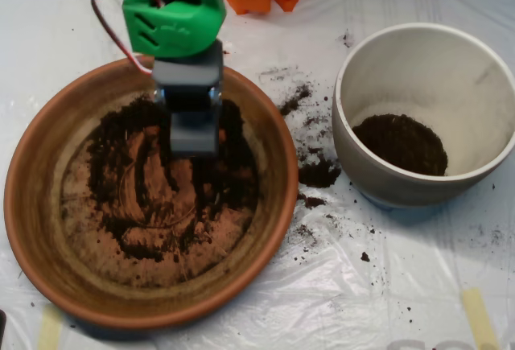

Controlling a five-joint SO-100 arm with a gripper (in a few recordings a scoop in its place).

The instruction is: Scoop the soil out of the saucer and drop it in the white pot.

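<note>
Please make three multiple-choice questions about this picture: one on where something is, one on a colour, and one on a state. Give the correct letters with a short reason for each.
1. Where is the pincer?
A. over the saucer
B. over the white pot
C. over the bare table

2. What colour is the saucer?
A. blue
B. terracotta orange
C. black

3. What is the state of the white pot?
A. empty
B. filled to the rim
C. holding some soil at the bottom

Answers: 1 A, the grey pincer sits above the soil in the saucer. 2 B, its rim and floor are orange clay. 3 C, a dark patch lies low inside, with the walls bare above it.
</note>
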